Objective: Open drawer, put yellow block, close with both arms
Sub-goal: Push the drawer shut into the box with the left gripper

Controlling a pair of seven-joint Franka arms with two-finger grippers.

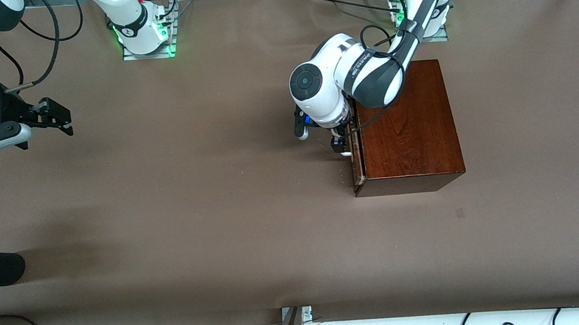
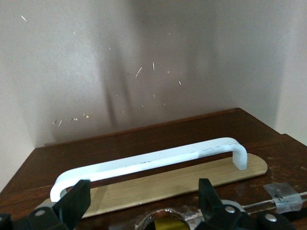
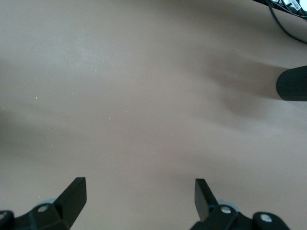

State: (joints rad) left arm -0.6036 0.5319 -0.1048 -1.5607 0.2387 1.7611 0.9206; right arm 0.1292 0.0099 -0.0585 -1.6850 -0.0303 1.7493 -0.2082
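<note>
I had a metal bracket and cables along the worktop [image 1: 221,214] edge nearest the front camera. The yellow block did not show in any of my views, so I could not place it.

The dark wooden box [image 1: 402,122] sat toward the left arm's end of the worktop, about midway between the camera edge and the base edge, with the drawer [image 1: 355,152] shut, or very nearly so, in the face that looks toward the right arm's end. The left gripper [image 1: 337,140] was right up against that face, clearly the nearer arm for the pull. In the left wrist view the white handle [image 2: 153,160] ran crosswise in front of the left gripper [image 2: 141,201], its long axis in line with the spread of the jaws and not across it. The jaws stood wide apart, holding nothing, with the bar just ahead of them and not yet between them. I judged the pull would depend on that alignment: the jaws looked to need turning, or to hook the bar.

The right gripper [image 1: 53,119] waited over the right arm's end of the worktop, up toward the base edge, jaws open and empty above bare surface.
</note>
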